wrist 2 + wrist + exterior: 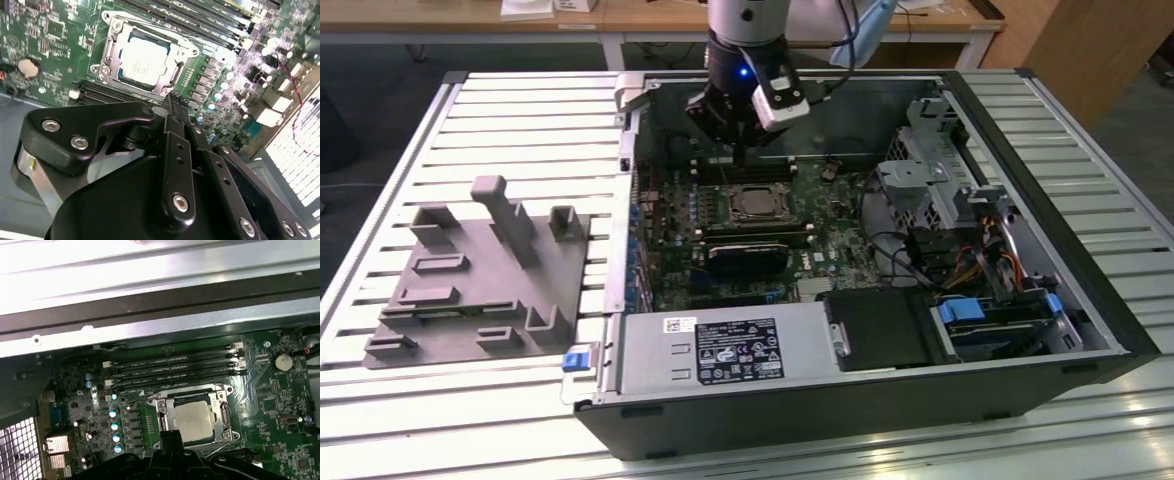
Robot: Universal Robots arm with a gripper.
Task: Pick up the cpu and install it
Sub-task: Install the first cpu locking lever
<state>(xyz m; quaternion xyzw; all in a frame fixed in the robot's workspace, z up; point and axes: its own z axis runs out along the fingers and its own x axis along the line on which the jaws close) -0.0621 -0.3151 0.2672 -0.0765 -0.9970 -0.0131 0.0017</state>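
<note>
One cpu seated flat in socket on motherboard. Gripper hovers above socket's edge, beside memory slots; fingers pressed together, pinching nothing. Cpu lies just beyond fingertips.

Even overhead light in the exterior view; glare whitens the case wall in the first wrist view; the motherboard looks soft.
</note>
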